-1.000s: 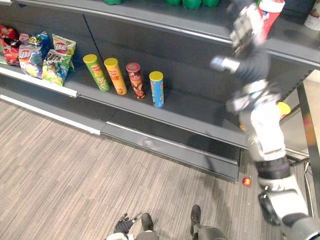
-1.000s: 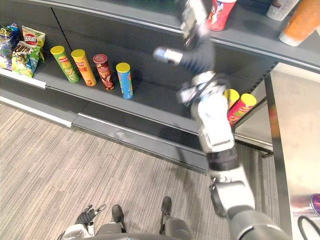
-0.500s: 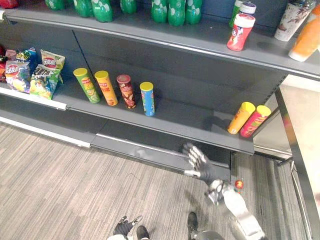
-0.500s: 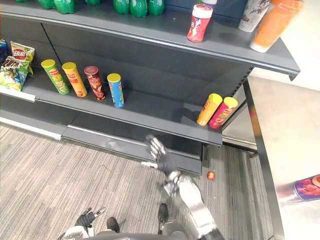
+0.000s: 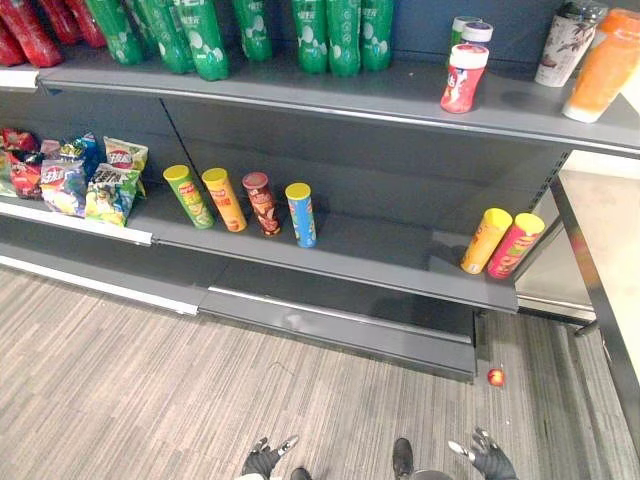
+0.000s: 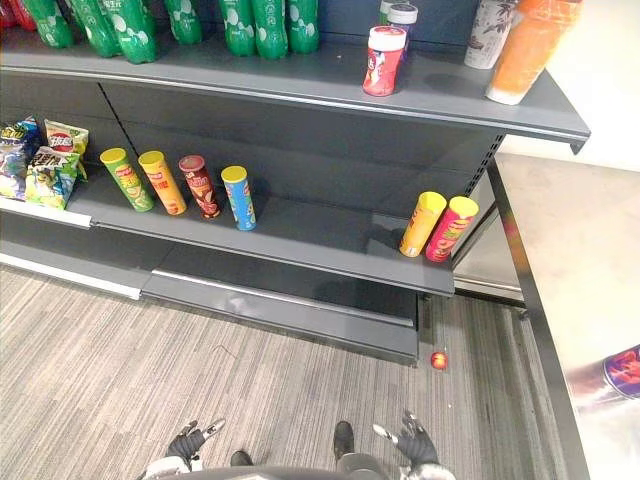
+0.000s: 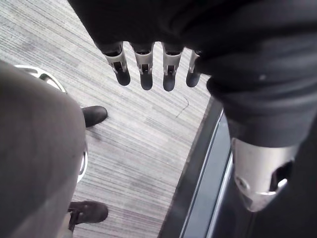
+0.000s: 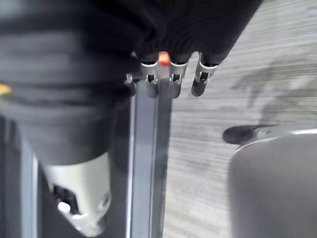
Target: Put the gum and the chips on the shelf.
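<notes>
Gum tub (image 5: 463, 78) upper right on top shelf (image 5: 400, 96); chip cans (image 5: 263, 204) mid-frame below. Left hand (image 5: 262, 461), right hand (image 5: 490, 462) bottom edge, fingers straight, empty.

Gum canister (image 5: 462, 78): red and white with a white lid, stood upright on the upper shelf (image 5: 300, 95), near its right end.
Yellow chip tube (image 5: 485, 240): stood upright at the right end of the middle shelf (image 5: 380, 255).
Pink chip tube (image 5: 515, 245): upright likewise, touching the yellow one.
</notes>
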Robot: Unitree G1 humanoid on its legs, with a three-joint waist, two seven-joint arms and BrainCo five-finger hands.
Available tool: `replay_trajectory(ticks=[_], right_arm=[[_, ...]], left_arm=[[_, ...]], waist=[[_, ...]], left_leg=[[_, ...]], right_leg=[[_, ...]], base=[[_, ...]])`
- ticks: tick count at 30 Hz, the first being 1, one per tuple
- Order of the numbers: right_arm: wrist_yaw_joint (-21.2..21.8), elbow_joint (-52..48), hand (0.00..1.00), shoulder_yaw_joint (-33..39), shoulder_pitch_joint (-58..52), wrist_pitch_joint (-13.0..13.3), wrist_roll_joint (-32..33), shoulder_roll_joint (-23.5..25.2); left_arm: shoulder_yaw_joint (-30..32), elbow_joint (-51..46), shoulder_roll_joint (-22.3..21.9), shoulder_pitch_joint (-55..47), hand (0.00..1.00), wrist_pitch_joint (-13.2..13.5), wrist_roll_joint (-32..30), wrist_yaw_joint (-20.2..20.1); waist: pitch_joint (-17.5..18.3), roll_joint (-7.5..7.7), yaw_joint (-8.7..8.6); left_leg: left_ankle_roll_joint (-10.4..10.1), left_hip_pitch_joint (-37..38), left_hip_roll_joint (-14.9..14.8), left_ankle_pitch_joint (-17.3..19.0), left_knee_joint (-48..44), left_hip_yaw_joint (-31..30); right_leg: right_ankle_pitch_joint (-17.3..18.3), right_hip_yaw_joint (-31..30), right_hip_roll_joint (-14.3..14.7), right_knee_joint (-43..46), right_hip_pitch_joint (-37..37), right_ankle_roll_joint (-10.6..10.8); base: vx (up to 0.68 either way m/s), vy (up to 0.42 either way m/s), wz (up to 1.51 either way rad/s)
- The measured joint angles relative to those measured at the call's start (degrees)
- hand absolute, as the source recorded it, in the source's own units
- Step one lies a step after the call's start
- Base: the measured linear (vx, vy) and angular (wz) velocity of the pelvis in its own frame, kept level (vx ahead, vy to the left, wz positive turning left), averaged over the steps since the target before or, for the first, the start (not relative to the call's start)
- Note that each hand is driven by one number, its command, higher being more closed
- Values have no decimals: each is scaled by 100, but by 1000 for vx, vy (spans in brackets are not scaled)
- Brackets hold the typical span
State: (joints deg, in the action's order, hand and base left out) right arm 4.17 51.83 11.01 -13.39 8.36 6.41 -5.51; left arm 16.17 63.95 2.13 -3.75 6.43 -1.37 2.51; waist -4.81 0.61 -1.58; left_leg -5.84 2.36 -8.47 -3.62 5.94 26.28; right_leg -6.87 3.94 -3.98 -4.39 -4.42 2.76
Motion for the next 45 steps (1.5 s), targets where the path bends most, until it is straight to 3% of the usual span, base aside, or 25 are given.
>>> replay_trajectory(ticks=[3,13,19,22,23,24,25,26,27,29,30,31,33,34,35,38,42,45], right_arm=[[-155,556,0,492,-29,-7,133,66],[-168,828,0,1221,-66,-26,221,315],[-120,846,0,1774,-214,-60,615,480],[-141,593,0,1846,-277,-72,746,671],[-154,506,0,1845,-279,-79,767,700],[-167,407,0,1848,-229,-75,785,733],[-176,412,0,1859,-193,-79,823,748],[-204,396,0,2011,-159,-75,894,757],[-248,429,0,2006,-153,-66,935,755],[-255,598,0,1968,-112,-62,935,750],[-251,766,0,1950,-54,-68,934,748],[-251,879,0,1952,5,-79,934,747],[-267,984,0,1949,244,-81,937,585],[-270,984,0,1953,265,-81,937,538],[-276,983,0,1965,314,-82,937,466],[-275,970,0,1972,441,-76,937,435],[-271,978,0,2048,411,-78,935,459],[-268,988,0,2152,393,-82,934,461]], left_arm=[[239,27,-11,-20,0,3,19,77],[676,95,-193,-39,0,63,107,85],[627,57,-184,11,0,60,301,-50],[768,-23,-163,-12,0,52,360,-37],[812,-28,-180,-5,0,51,360,-36],[899,-70,-240,7,0,50,360,-29],[894,-105,-254,18,0,56,357,-26],[881,-145,-266,68,0,63,357,-37],[827,-143,-228,67,0,58,359,-49],[537,-154,-49,62,0,58,360,-85],[397,-157,37,130,0,60,361,-116],[383,-161,62,194,0,59,360,-125],[268,-93,-57,403,0,60,362,-165],[184,-84,-114,412,0,70,361,-174],[96,-74,-209,426,0,86,361,-188],[-17,-13,-220,452,0,75,360,-268],[-19,-13,-201,441,0,55,356,-275],[12,-14,-188,413,0,53,359,-270]], waist=[[1,-10,0],[-20,-66,4],[-167,69,-80],[-235,218,-154],[-242,193,-154],[-281,-123,-166],[-294,-146,-183],[-409,-276,-207],[-407,-127,-233],[-384,138,-275],[-364,210,-281],[-372,202,-281],[-451,-59,-291],[-461,-79,-289],[-397,-192,-284],[-432,-146,-276],[-531,64,-275],[-599,8,-287]], left_leg=[[0,20,3,2,0,35],[2,275,26,68,1,211],[75,583,137,149,-45,622],[145,507,187,215,-25,1495],[155,475,118,221,-7,1697],[227,398,-259,210,-41,2134],[247,383,-482,193,-102,2357],[212,422,-839,218,-274,2679],[204,523,-945,223,-399,3011],[132,667,-1014,200,-603,3498],[84,703,-1074,221,-769,3733],[-37,707,-1124,255,-914,3840],[-112,768,-1303,208,-987,4231],[-143,790,-1304,192,-974,4312],[-237,818,-1303,155,-955,4456],[-316,964,-1306,108,-968,4705],[-373,983,-1345,224,-1235,4663],[-316,860,-1656,510,-1833,4510]], right_leg=[[-1,-23,-2,4,4,1],[24,-130,-20,45,176,43],[504,-346,-179,1040,-210,229],[512,-588,-188,867,-592,399],[670,-497,-157,714,-646,593],[708,189,-65,703,-739,346],[725,660,-6,909,-796,85],[855,1411,-70,1526,-831,-126],[834,1863,-341,1940,-784,-99],[757,1988,-756,2061,-507,-127],[274,2035,-915,2030,-343,-200],[208,1893,-849,1857,-336,-91],[194,1891,-516,1402,-337,-115],[194,1881,-460,1286,-331,-114],[194,1846,-370,1066,-321,-114],[206,1803,-248,780,-229,-98],[437,1966,-328,752,-121,21],[478,2063,-358,874,-123,18]], base=[[12,2,-3],[12,6,-6],[5,44,-19],[-24,72,-95],[-83,56,-170],[-54,20,-139],[-22,22,-167],[37,32,-163],[70,15,-160],[107,-130,-140],[111,-254,-128],[83,-361,-123],[9,-290,-104],[-43,-171,-78],[-62,-167,-71],[-94,-78,-39],[-122,-19,6],[-156,65,13]])
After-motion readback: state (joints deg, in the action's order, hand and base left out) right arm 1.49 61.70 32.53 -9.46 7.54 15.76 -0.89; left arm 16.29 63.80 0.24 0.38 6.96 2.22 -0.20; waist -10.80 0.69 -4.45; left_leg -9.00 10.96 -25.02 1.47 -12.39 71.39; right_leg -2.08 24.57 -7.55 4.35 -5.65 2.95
